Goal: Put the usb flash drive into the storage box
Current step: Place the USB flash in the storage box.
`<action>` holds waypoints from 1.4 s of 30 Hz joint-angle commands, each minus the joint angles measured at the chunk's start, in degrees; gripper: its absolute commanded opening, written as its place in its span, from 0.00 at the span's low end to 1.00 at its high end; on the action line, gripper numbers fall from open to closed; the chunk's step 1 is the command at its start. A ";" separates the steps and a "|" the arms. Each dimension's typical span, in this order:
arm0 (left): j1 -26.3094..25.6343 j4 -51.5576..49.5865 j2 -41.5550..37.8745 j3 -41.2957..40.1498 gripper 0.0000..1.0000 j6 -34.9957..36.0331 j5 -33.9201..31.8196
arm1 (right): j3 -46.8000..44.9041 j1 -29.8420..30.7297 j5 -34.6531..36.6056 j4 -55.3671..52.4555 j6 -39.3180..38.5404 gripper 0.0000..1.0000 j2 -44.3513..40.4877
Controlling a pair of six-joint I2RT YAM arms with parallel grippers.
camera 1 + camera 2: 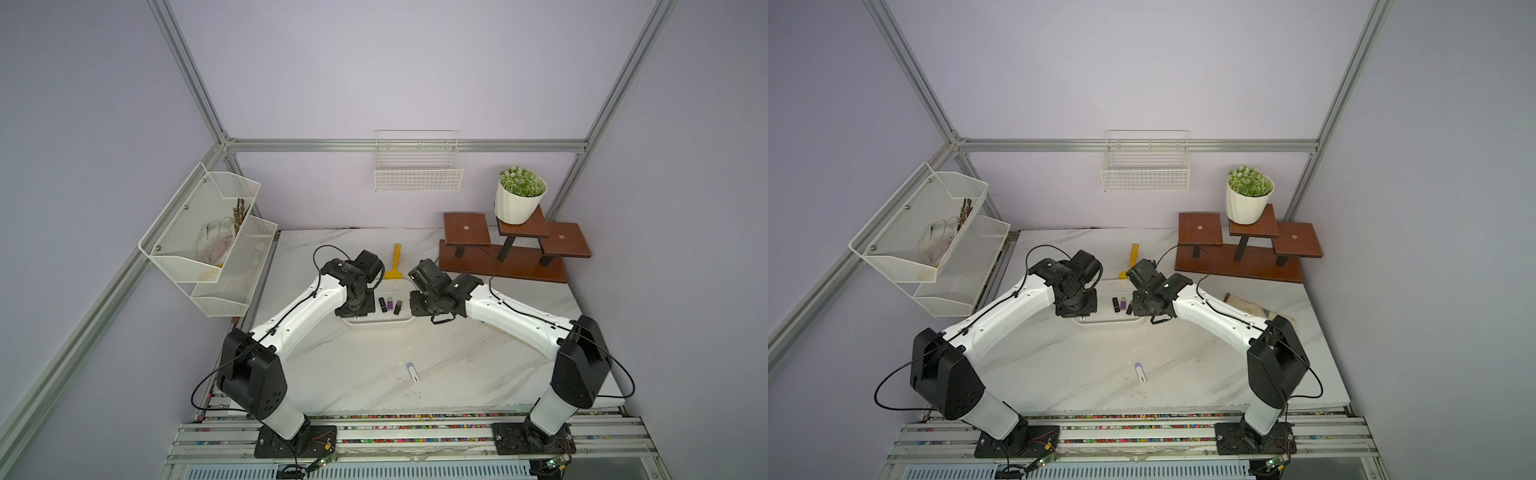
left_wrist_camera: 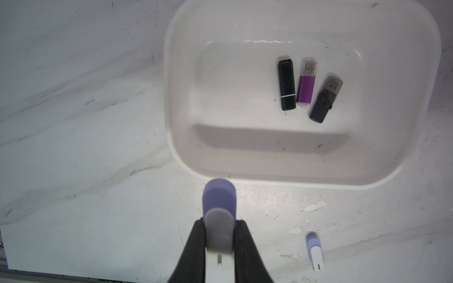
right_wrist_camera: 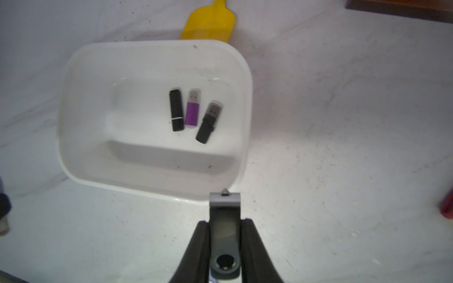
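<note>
Carry step, both arms loaded and hovering at the storage box (image 2: 304,178). Left gripper (image 2: 219,235) fingers (image 2: 193,247) are clenched on a lilac-capped white usb flash drive (image 2: 219,203), its tip just short of the box's near rim, not yet over the inside. Right gripper (image 3: 225,235) fingers (image 3: 252,245) are clamped on a grey swivel drive (image 3: 225,208), tip at the box's near rim by a corner. Three drives already lie on the box floor: a black one (image 2: 286,85), a purple one (image 2: 306,85) and a dark grey one (image 2: 326,99), side by side. One more lilac-and-white drive (image 1: 412,372) lies on the counter (image 1: 478,365), well apart from the box on the robot's side.

Next, as I read it: move each held drive forward past the rim until it hangs over the box floor, then release. Afterwards, fetch the counter drive.
</note>
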 commanded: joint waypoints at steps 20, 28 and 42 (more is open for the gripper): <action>9.39 1.84 0.47 1.60 0.00 8.29 3.77 | 31.48 1.41 -11.35 3.15 -4.02 0.00 33.32; 9.46 2.50 0.06 -0.10 0.00 8.20 4.44 | 33.88 2.34 -10.27 2.98 -4.27 0.00 36.50; 9.39 3.10 -0.67 -1.80 0.00 8.13 4.79 | 34.91 2.84 -6.15 1.63 -4.91 0.00 39.08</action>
